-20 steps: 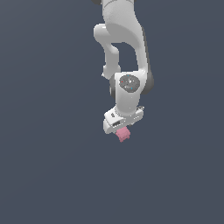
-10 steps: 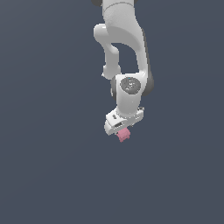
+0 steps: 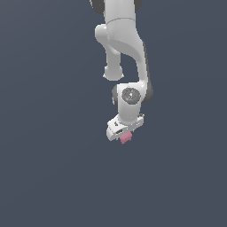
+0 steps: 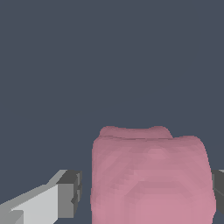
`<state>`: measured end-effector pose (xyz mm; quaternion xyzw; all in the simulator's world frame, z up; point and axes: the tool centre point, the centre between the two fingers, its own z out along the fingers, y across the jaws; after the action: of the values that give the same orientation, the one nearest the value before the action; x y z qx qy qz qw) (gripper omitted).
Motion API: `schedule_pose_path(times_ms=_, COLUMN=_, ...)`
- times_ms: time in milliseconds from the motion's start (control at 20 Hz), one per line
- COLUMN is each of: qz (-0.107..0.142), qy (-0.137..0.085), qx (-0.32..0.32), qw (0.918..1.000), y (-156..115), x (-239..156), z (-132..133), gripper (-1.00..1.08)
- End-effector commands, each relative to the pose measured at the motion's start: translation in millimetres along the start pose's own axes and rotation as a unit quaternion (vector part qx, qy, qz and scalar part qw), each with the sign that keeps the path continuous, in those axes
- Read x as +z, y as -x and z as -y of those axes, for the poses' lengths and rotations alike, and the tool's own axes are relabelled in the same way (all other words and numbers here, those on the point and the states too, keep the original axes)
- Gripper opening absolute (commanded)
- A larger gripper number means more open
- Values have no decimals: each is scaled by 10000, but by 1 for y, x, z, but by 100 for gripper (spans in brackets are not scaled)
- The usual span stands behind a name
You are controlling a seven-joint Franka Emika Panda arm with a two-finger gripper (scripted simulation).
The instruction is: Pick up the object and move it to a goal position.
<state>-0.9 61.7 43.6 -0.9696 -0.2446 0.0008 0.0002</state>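
One Franka Panda arm [image 3: 126, 48], white, reaching down from the top of the exterior view. One gripper [image 3: 125, 132] at its lower end. One object: a small pink lumpy block [image 3: 126, 138], matte, roughly cube-shaped, much narrower than the gripper body. Plain dark grey-blue backdrop all round; no surface edge can be made out.

Exterior view: pink block sits directly under the white gripper body, touching it, protruding below. Fingers themselves too small to separate here.

Wrist view: pink block [image 4: 151, 177] fills the lower middle of the picture, lying between two fingers. One finger [image 4: 65, 194], white with a dark grey pad, stands just beside one face of the block, with a thin dark sliver showing between pad and block. The other finger [image 4: 219, 188] shows only as a grey sliver at the picture's edge, against the opposite face. Jaws appear still open around the block; firm contact on both sides is not there.
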Motion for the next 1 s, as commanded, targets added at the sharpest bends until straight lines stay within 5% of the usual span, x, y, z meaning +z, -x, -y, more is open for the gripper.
schedule_pose_path(times_ms=0, qz=-7, qy=4, qx=-1, qw=10000, y=-1, x=4, z=-1, gripper=100)
schedule_pose_path(times_ms=50, qz=-7, qy=4, qx=-1, qw=10000, y=-1, x=4, z=-1, gripper=100)
schedule_pose_path(times_ms=100, qz=-7, qy=4, qx=-1, qw=10000, y=-1, x=4, z=-1, gripper=-100)
schedule_pose_path(times_ms=950, qz=-10, qy=5, qx=-3, qw=10000, y=0, x=-7, z=10, gripper=-100)
